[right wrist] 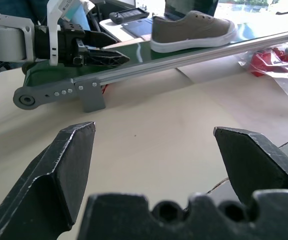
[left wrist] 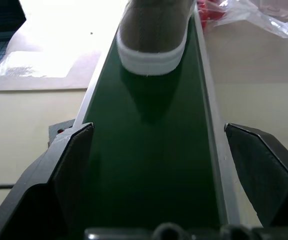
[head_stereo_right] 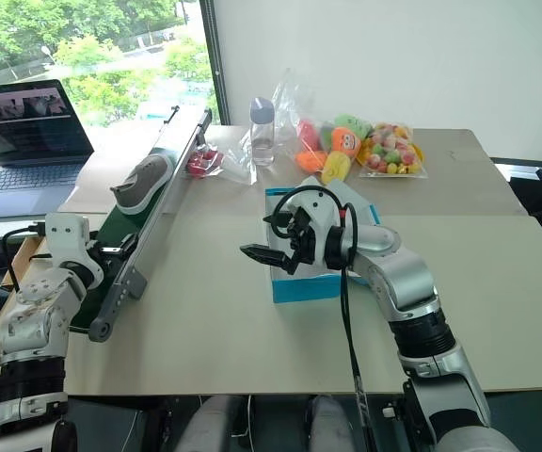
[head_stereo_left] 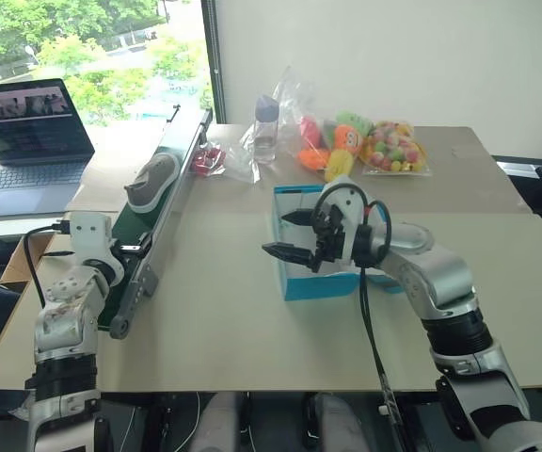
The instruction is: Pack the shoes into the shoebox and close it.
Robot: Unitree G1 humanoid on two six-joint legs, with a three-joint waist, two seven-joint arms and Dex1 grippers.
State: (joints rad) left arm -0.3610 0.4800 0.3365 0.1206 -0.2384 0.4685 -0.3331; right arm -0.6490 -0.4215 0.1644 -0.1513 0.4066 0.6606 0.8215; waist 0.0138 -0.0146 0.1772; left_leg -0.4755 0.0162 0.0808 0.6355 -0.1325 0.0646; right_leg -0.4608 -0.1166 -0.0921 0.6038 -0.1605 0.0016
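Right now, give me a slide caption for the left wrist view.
Open left gripper lined up on the green conveyor belt, facing the heel of a grey-brown sneaker.

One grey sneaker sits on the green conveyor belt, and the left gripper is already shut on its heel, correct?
Not quite. The sneaker is on the green conveyor belt, but the left gripper is open and short of it, holding nothing; the left wrist view shows belt between the fingers and the heel.

Silver-grey arms with black joint rings; a black cable loops along the right forearm [head_stereo_left: 440, 278]; each gripper has two black wedge-shaped fingers [right wrist: 64, 165]
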